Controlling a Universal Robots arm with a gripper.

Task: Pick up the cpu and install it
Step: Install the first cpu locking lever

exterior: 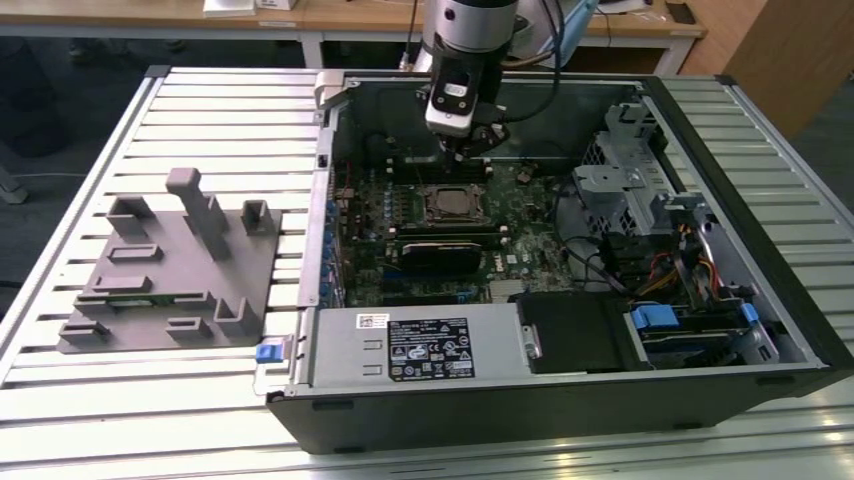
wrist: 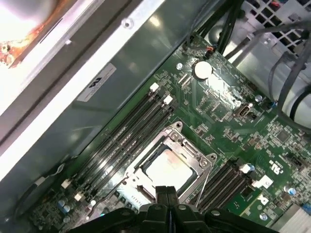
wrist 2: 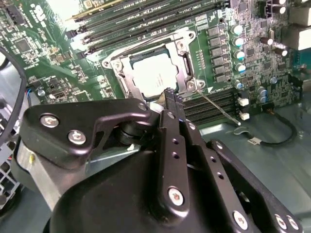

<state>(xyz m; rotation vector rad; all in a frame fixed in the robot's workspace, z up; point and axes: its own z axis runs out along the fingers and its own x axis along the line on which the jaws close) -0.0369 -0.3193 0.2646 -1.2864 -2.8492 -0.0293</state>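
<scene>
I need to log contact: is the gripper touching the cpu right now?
Apart. In the exterior view the gripper, jaws shut, hangs off the cpu, with board showing between them.

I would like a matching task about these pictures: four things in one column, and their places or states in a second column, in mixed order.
1 cpu
2 gripper
3 grey tray
4 round battery

A on the slatted table, outside the case
B in the metal socket frame
C silvery, on the motherboard
D above the motherboard, fingers shut

Pairs: 1-B, 2-D, 3-A, 4-C
</scene>
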